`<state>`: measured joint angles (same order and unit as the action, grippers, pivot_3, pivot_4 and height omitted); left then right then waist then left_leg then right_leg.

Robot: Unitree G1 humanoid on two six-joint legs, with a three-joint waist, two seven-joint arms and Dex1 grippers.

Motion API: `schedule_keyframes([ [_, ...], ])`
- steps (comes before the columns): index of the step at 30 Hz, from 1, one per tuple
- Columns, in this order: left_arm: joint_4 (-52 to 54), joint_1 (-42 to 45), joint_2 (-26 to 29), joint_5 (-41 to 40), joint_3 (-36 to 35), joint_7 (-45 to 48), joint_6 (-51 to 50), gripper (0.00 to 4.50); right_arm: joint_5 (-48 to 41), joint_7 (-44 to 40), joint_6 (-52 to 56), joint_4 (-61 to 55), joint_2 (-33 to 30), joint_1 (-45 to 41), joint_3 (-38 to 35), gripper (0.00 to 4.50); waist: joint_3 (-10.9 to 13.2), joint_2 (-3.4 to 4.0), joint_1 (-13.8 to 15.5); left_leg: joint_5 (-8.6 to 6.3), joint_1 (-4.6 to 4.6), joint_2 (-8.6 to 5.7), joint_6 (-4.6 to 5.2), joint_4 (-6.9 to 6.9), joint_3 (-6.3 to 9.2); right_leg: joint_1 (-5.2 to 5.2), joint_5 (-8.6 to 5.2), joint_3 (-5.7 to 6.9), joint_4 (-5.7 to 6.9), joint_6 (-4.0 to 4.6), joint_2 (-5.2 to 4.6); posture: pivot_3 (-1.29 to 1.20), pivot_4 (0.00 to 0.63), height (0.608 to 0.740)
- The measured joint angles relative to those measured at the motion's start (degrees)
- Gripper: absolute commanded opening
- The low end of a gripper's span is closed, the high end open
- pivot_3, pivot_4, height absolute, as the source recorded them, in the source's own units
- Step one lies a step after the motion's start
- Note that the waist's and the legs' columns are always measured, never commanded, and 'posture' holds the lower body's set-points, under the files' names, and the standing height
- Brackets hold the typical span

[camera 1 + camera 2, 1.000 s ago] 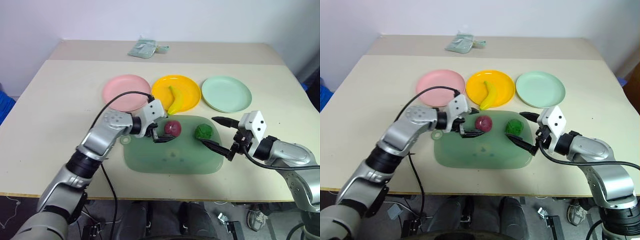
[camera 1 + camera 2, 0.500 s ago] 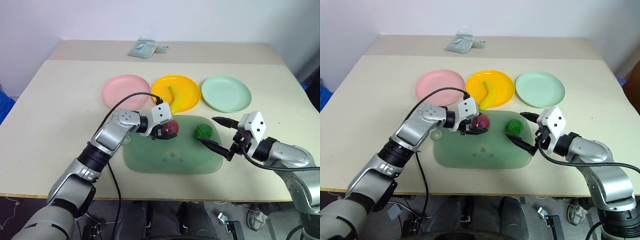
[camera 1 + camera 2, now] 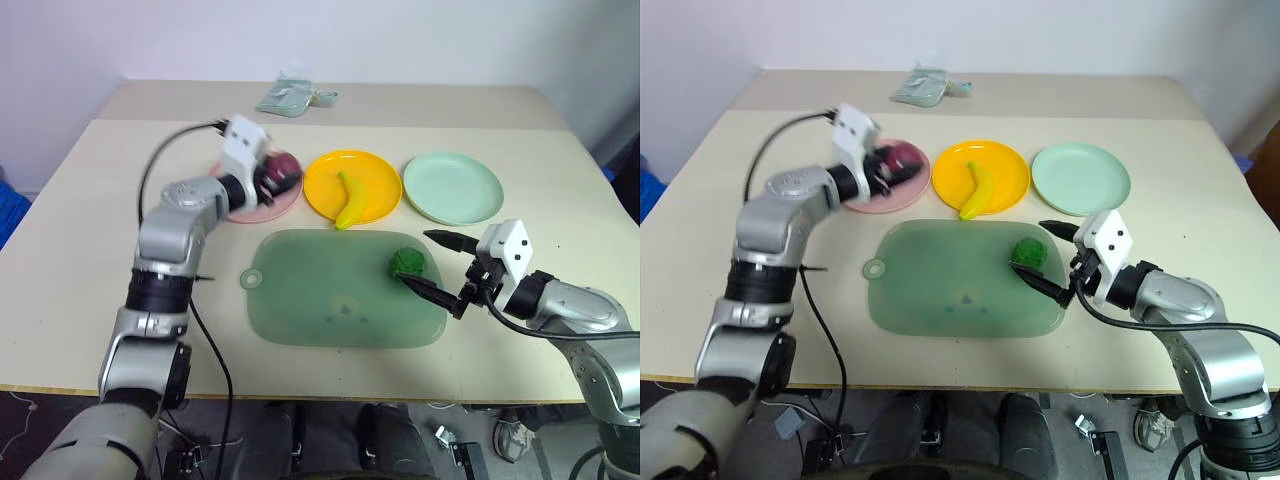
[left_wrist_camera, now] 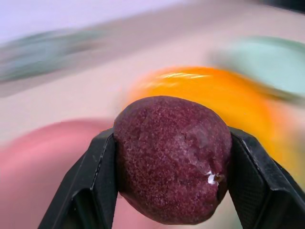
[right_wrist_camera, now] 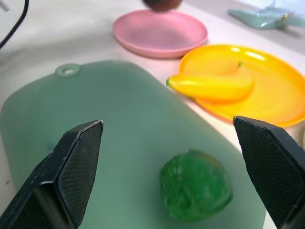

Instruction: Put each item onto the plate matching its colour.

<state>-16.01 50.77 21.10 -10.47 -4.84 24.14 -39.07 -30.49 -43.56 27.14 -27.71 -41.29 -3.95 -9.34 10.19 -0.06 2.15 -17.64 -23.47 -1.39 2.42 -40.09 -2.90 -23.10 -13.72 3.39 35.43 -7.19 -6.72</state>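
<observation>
Spanning beige table (image 3: 120, 200), white wall behind; left hand (image 3: 268, 175) gripping maroon lump (image 3: 283, 168), right hand (image 3: 432, 262) wide.

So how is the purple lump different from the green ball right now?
The purple lump is maroon and rounded; the green ball is dark green and bumpy. The lump is squeezed in the left gripper, up over the pink plate; the ball lies on the green board, untouched, with the right gripper open around it. Both are small toy foods not yet on their matching plates.
</observation>
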Motion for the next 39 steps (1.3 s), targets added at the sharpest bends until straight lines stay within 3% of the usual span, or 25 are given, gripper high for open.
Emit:
schedule_keyframes([
  [5, -11.12, 0.57, -1.32, 1.53, -1.84, -6.8, 2.48, 2.47, 0.32, -0.52, -0.01, 1.06, 0.27, -1.97, 1.59, 4.5, 0.02, -0.03, 0.25, 0.01, -0.03, -0.01, -0.01, -0.01, -0.03, 0.0, 0.0, 0.04, 0.1, 0.0, -0.01, 0.0, 0.15, 0.74],
  [9, -15.36, 0.55, -2.17, 1.54, -1.66, -7.0, 4.72, 4.41, 0.55, -0.75, -0.04, 1.64, 0.3, -2.13, 1.89, 4.5, 0.02, -0.04, 0.07, 0.01, -0.03, -0.01, -0.02, -0.01, -0.03, -0.01, 0.0, 0.03, 0.1, -0.01, -0.01, 0.0, 0.15, 0.74],
  [16, -14.73, -0.11, -1.86, 1.58, -1.78, -7.77, 7.55, 4.46, 1.45, 1.07, 0.37, 2.14, 0.54, -2.05, 1.92, 4.5, 0.02, -0.03, -0.03, 0.02, -0.03, 0.0, -0.05, 0.0, -0.05, -0.02, 0.0, 0.03, 0.08, -0.01, -0.01, 0.0, 0.15, 0.74],
  [19, -9.25, -3.57, -0.97, -0.14, -3.66, -6.31, 9.14, 4.46, 2.1, 2.03, 1.54, 2.86, 0.57, -2.3, 2.27, 4.5, 0.02, -0.03, -0.11, 0.02, -0.03, 0.02, -0.06, 0.0, -0.06, -0.04, 0.0, 0.03, 0.08, 0.0, -0.01, 0.0, 0.15, 0.74],
  [23, 4.83, -10.77, 1.9, -5.12, -4.12, 2.7, 9.77, 4.46, 3.24, 3.48, 2.58, 3.45, 0.97, -3.14, 2.84, 4.5, 0.0, -0.01, -0.14, 0.04, -0.02, 0.03, -0.11, 0.01, -0.06, -0.05, 0.0, 0.02, -0.04, 0.0, -0.03, 0.0, 0.15, 0.74],
  [28, 25.37, -25.22, 8.93, -11.75, 4.4, 20.8, 8.94, 4.46, 7.25, 4.61, 2.79, 5.75, 1.2, -4.47, 6.96, 4.5, -0.02, 0.04, -0.31, 0.04, 0.01, 0.03, -0.15, 0.02, -0.05, -0.01, 0.0, 0.02, -0.09, 0.02, -0.04, 0.0, 0.15, 0.74],
  [32, 33.54, -30.45, 12.28, -13.94, 9.3, 27.2, 7.54, 4.46, 9.79, 6.07, 2.92, 8.7, 2.54, -4.83, 9.08, 4.5, -0.03, 0.06, -0.26, 0.05, 0.03, 0.04, -0.16, 0.03, -0.06, -0.01, -0.01, 0.0, -0.06, 0.03, -0.03, 0.0, 0.15, 0.74],
  [35, 37.47, -32.86, 12.62, -13.98, 13.18, 28.63, 6.63, 4.5, 12.16, 6.79, 2.69, 11.46, 2.78, -5.05, 10.36, 3.58, -0.03, 0.07, -0.07, 0.06, 0.03, 0.03, -0.15, 0.03, -0.06, -0.01, -0.01, -0.01, -0.06, 0.03, -0.03, 0.0, 0.15, 0.74],
  [38, 38.5, -33.09, 11.69, -13.99, 13.74, 27.75, 5.78, 4.5, 12.34, 7.0, 2.15, 12.35, 4.04, -5.53, 10.39, 2.21, -0.04, 0.07, -0.15, 0.06, 0.03, 0.04, -0.14, 0.03, -0.06, -0.01, -0.01, -0.01, -0.04, 0.03, -0.01, 0.0, 0.15, 0.74],
  [39, 38.62, -33.06, 10.96, -13.99, 13.71, 27.03, 5.69, 4.5, 12.46, 7.28, 1.85, 12.57, 4.47, -6.07, 10.4, 2.04, -0.04, 0.07, -0.17, 0.05, 0.03, 0.03, -0.13, 0.03, -0.06, -0.01, -0.01, -0.01, -0.05, 0.03, -0.01, 0.0, 0.15, 0.74],
])
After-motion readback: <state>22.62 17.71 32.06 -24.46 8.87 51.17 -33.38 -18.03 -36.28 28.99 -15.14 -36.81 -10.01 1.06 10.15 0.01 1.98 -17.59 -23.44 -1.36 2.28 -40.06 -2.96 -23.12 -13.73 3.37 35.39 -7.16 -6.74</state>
